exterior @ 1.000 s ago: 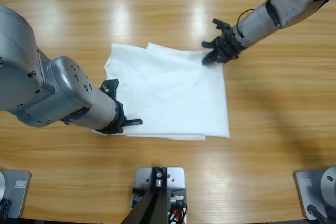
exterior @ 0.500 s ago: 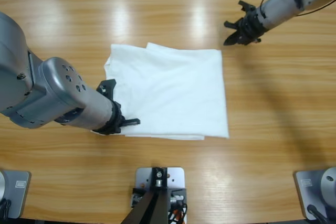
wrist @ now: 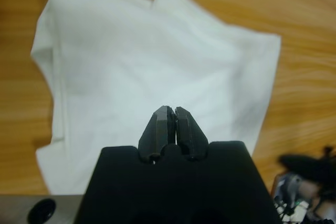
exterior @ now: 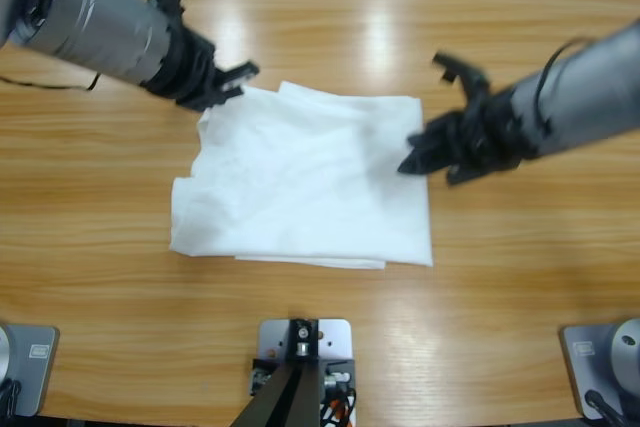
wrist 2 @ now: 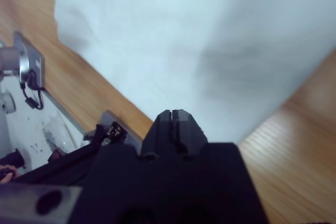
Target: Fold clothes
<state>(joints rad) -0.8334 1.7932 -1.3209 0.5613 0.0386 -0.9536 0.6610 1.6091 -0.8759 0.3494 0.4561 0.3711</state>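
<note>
White T-shirt [exterior: 310, 182] lying mid-table [exterior: 520, 277], already folded into a rough rectangle, slightly longer from side to side than from far edge to near edge; one flap poking out at the far edge, near-left corner bulging a little. Left gripper [exterior: 205, 72] hovering by the far-left corner of the shirt, jaws pressed together, holding nothing; seen down its wrist camera [wrist: 172, 124], the whole shirt spread beyond the tips. Right gripper [exterior: 425, 157] above the right edge, about halfway along it, also closed and empty [wrist 2: 176, 124], shirt lying ahead and below. Judged from this: right gripper nearer to a usable edge, so a next fold probably to start from the right side, carrying that edge leftward across.
</note>
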